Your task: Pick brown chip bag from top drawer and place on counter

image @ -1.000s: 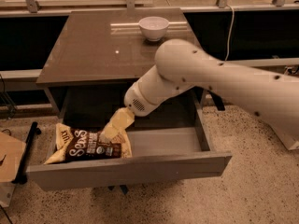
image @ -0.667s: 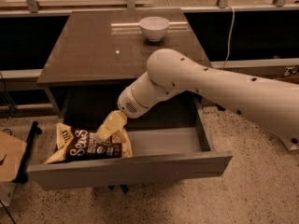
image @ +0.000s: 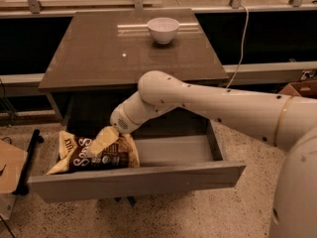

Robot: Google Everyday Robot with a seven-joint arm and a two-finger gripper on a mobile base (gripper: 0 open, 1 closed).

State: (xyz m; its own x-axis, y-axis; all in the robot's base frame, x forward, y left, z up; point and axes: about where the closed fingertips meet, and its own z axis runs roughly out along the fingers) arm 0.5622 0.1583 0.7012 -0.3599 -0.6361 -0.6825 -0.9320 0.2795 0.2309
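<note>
The end effector has slid left within the last second and now rests on the brown chip bag, at the left end of the top drawer; apart or clamped, I cannot tell. A grasp looks close. Lifting must clear the drawer front and bench edge; only a bowl sits far back

brown chip bag dark brown, cream ends, white lettering | top drawer grey | counter grey-brown | gripper cream, over bag
</note>
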